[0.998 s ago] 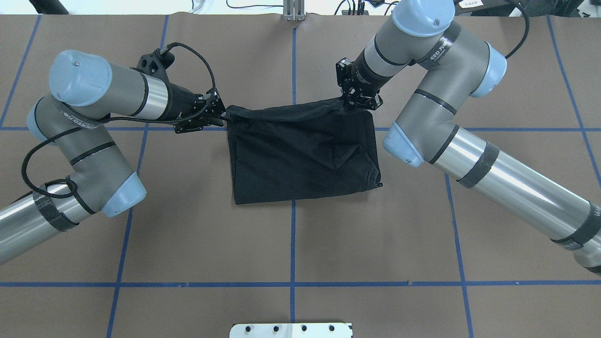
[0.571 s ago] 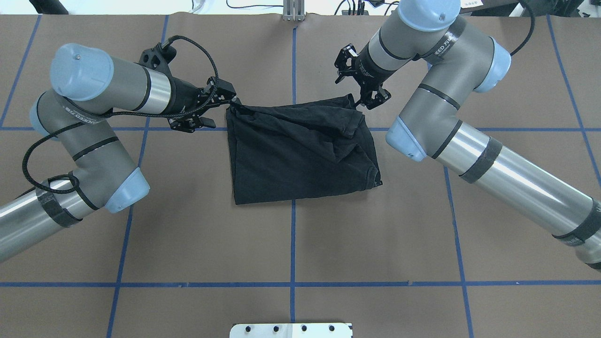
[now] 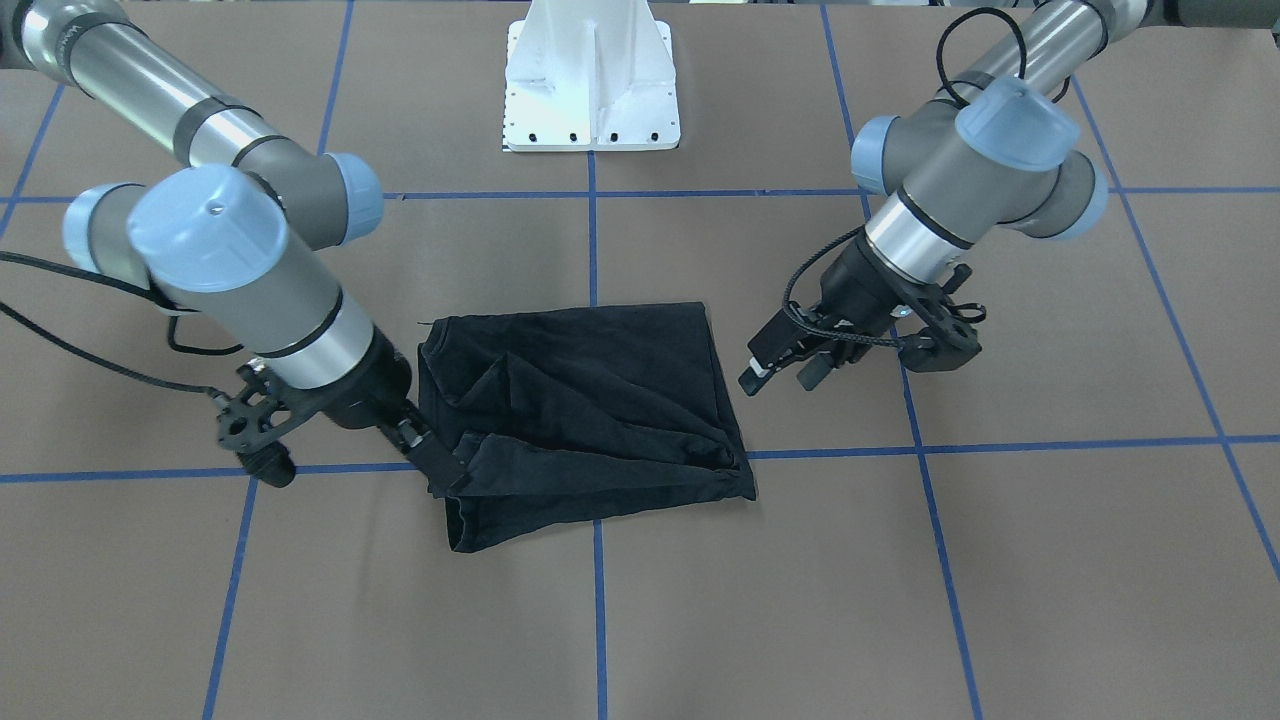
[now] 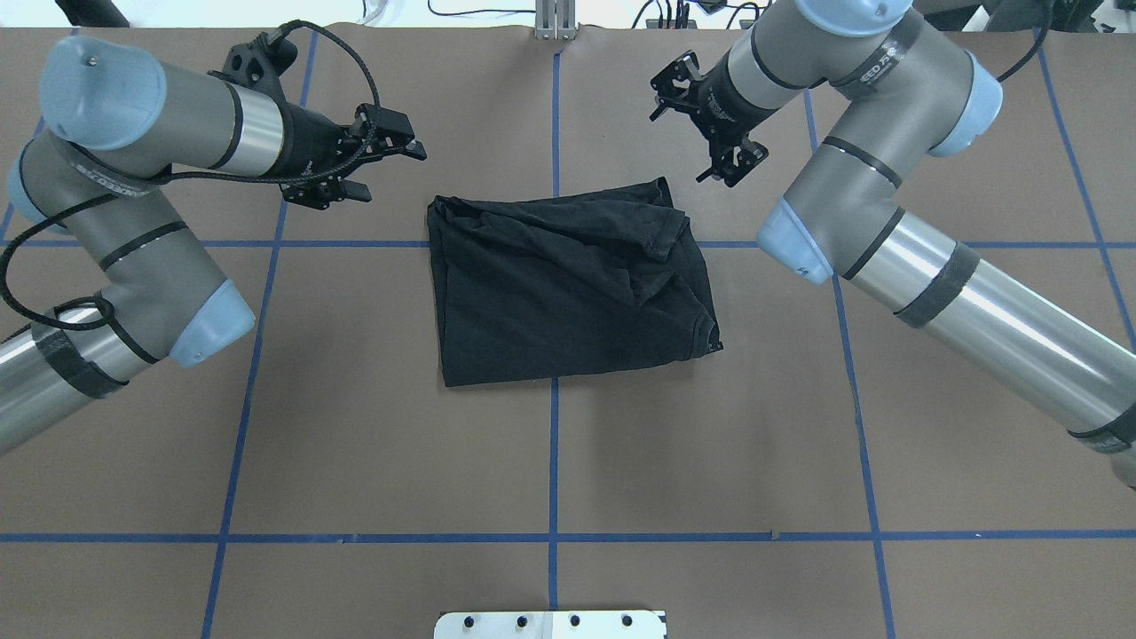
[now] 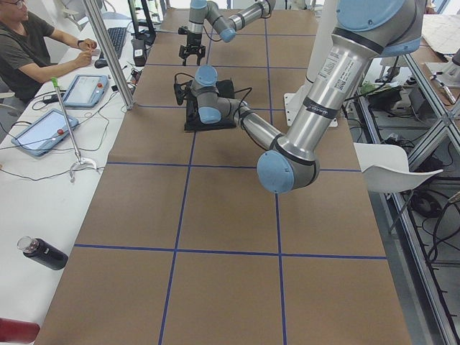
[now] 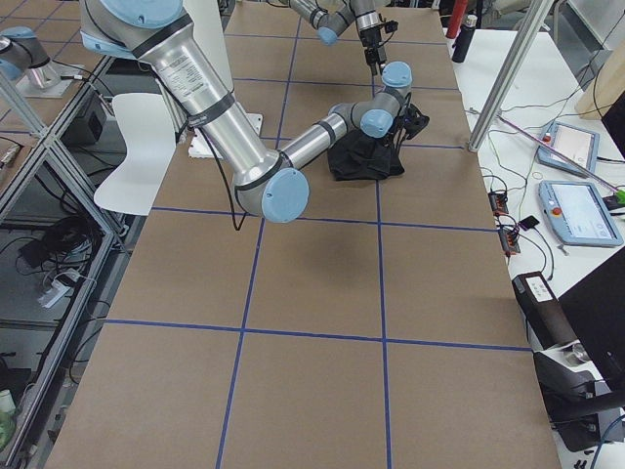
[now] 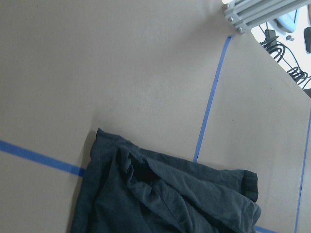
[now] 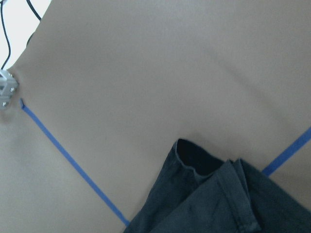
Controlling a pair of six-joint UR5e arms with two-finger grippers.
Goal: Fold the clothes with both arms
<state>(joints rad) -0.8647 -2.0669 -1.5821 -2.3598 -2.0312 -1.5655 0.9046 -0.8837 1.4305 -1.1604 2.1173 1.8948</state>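
my two arms bend in over the brown table (image 4: 355, 426), one from each side. my left arm (image 4: 133, 240) folds sharply at the elbow. its wrist slants steeply down, pointing my left gripper (image 4: 395, 177) toward the middle of the table. that gripper's jaws are spread wide and hold nothing. my right arm (image 4: 967, 302) runs in as a long slanted tube, doubles back at the elbow, and turns its wrist inward and down. my right gripper (image 4: 677, 146) is also spread wide, with nothing between its fingers.

the black t-shirt (image 4: 568, 284) lies flat on the table between the two grippers, a little nearer my base than either of them. it is folded into a rough, creased rectangle. one far corner lies just beside my left gripper's fingertips, apart from them. the other far corner, where a sleeve is turned over, lies just beside my right gripper, also apart. blue tape lines (image 4: 554, 444) cross under the shirt.
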